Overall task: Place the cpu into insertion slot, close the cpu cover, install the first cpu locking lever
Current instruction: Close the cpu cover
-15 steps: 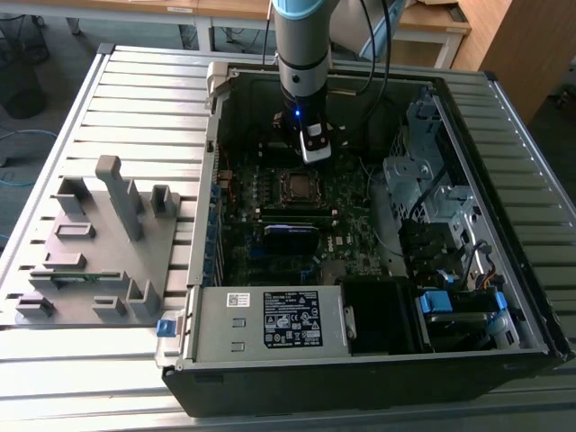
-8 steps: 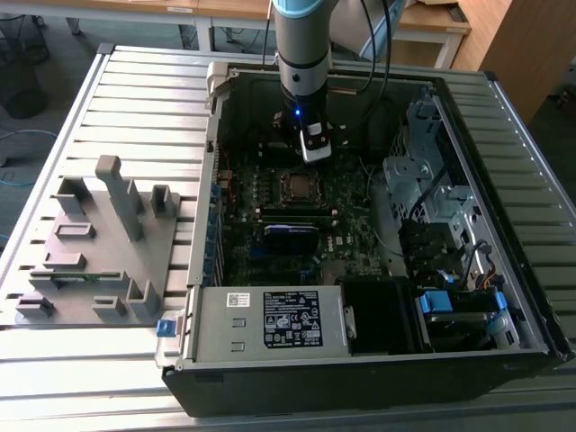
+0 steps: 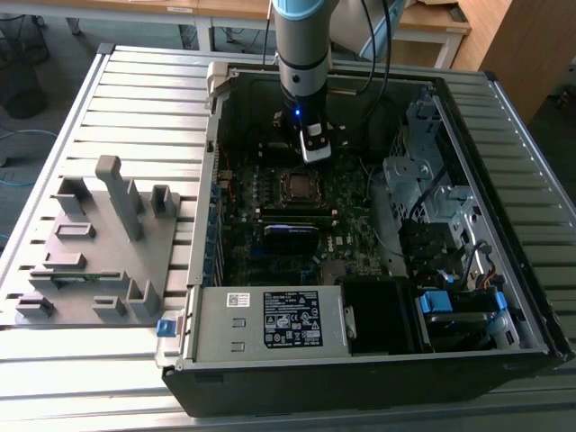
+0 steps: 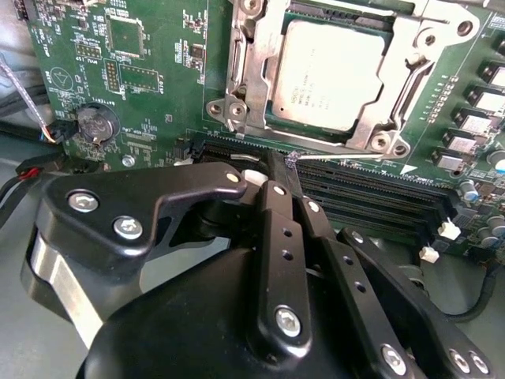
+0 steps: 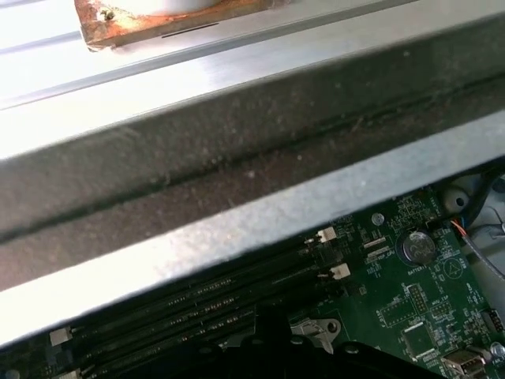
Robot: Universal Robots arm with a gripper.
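Note:
The cpu point(image 4: 331, 75), with its dull silver top, lies in the insertion slot point(image 3: 297, 186) on the motherboard. The silvery cpu cover point(image 4: 251, 67) is folded down flat around it. A thin wire locking lever point(image 4: 355, 159) runs along the socket's edge beside the memory slots. My gripper point(image 4: 286, 167) hangs just over that edge with its black fingers point(image 4: 278, 237) shut together, the tips at the lever's hooked end. Whether the wire is pinched between them I cannot tell. In the exterior view the gripper point(image 3: 313, 155) stands just behind the socket inside the open case.
Long black memory slots point(image 4: 371, 197) lie next to the lever, with a coin battery point(image 4: 95, 122) and cables nearby. The case wall point(image 5: 237, 158) rises close by. A power supply point(image 3: 270, 319) and drive cage point(image 3: 423, 180) flank the board. A grey fixture point(image 3: 99, 243) sits on the table.

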